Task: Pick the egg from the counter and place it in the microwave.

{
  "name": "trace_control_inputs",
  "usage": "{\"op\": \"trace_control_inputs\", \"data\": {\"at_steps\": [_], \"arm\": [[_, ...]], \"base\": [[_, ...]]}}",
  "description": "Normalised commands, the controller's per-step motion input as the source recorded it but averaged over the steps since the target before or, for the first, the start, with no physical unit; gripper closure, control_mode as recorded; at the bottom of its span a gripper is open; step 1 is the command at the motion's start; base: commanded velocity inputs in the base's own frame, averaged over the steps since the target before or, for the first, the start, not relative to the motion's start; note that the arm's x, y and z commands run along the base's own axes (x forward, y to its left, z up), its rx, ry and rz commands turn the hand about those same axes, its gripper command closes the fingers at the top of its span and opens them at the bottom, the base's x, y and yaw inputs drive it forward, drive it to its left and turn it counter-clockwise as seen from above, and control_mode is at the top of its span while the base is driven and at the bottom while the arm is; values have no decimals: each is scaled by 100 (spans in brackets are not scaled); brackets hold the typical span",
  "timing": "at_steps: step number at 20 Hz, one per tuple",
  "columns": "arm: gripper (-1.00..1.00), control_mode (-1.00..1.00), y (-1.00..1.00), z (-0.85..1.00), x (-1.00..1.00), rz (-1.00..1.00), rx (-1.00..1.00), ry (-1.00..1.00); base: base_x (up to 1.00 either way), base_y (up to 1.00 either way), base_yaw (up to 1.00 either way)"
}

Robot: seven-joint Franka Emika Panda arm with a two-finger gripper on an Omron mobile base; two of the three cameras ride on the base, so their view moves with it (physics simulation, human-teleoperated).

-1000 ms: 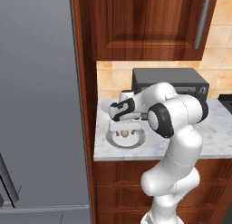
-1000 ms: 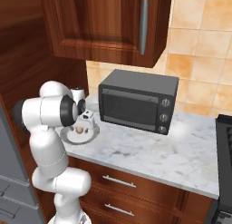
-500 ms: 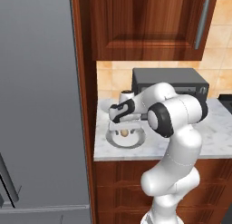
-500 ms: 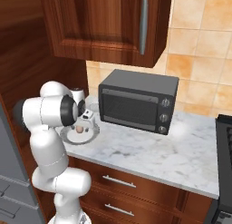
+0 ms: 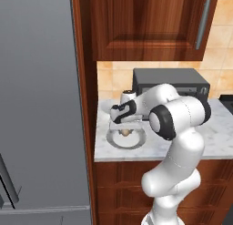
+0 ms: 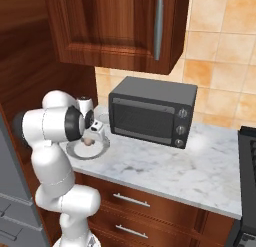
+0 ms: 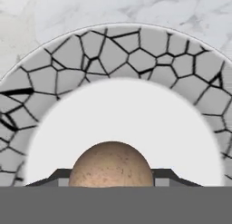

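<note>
Marble tabletop (image 6: 165,166) under dark wood cupboards (image 6: 120,28), tiled wall (image 6: 220,36) behind, grey fridge (image 5: 36,105) to the left. Near the tabletop's left end, a plate (image 7: 118,51) with a cracked-pattern rim, and on its white middle the egg (image 7: 111,164), also seen as a tan dot in the base views (image 5: 125,132) (image 6: 88,140). Hand (image 5: 126,126) lowered over the plate, fingertips (image 7: 61,175) pressed against both sides of the egg, so closed on it by the look of things.

Risks from here, as judgement only: smooth, rounded shell squeezed out of the grip during lifting, then rolling off the plate or off the tabletop edge close by. Too hard a squeeze, and a cracked shell. Plate dragged or tipped if the fingertips catch it. Dark oven (image 6: 150,113) beside the plate with its door closed; a carried egg knocked against that door or its frame likely unless an opening comes first.
</note>
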Motion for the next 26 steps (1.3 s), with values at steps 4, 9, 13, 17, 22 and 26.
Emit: {"op": "trace_control_inputs", "data": {"at_steps": [4,9,13,17,22,26], "arm": [[100,-100,-16,89,-44,0,11,-9],[100,-100,-34,100,-97,0,2,0],[100,-100,-61,100,-100,0,1,-1],[100,-100,-40,94,-100,0,0,-3],[100,-100,-31,73,-100,0,0,-13],[100,-100,-10,74,-100,1,-2,-6]], "base": [[0,0,0],[0,0,0],[0,0,0],[0,0,0],[0,0,0],[0,0,0]]}}
